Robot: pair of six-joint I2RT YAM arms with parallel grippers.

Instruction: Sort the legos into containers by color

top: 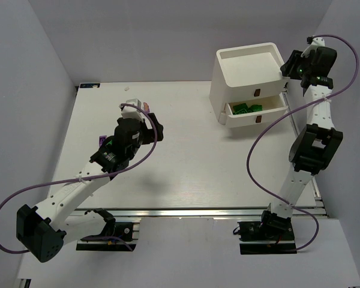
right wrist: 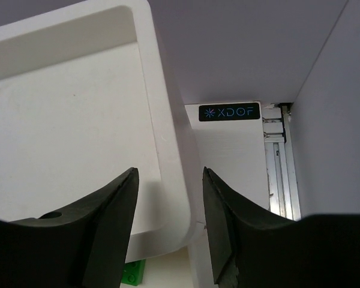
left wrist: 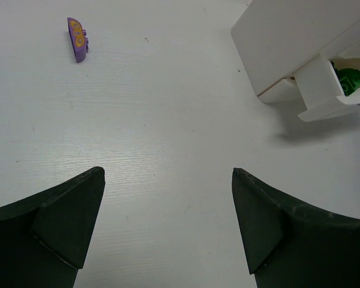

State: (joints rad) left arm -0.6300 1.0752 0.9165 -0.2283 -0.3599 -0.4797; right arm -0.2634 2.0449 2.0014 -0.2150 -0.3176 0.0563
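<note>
White moulded unit [top: 240, 84] at the table's [top: 186, 174] far right corner; smooth square top tray [right wrist: 60, 120]; one drawer [top: 258, 116] out, studded green bricks [top: 246, 108] inside. Right gripper [right wrist: 170, 171] part-open, jaws astride the tray's rounded right rim, holding nothing; left gripper [left wrist: 168, 174] wide open, empty, above matte tabletop; purple brick [left wrist: 78, 39] well apart, toward the left edge; pale walls around.

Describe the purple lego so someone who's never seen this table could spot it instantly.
On the white table, look left, away from the white drawer unit at the back right. The purple lego lies alone beside the left arm. It is one of two purple pieces in view; the remaining legos are green, inside the open drawer.
</note>
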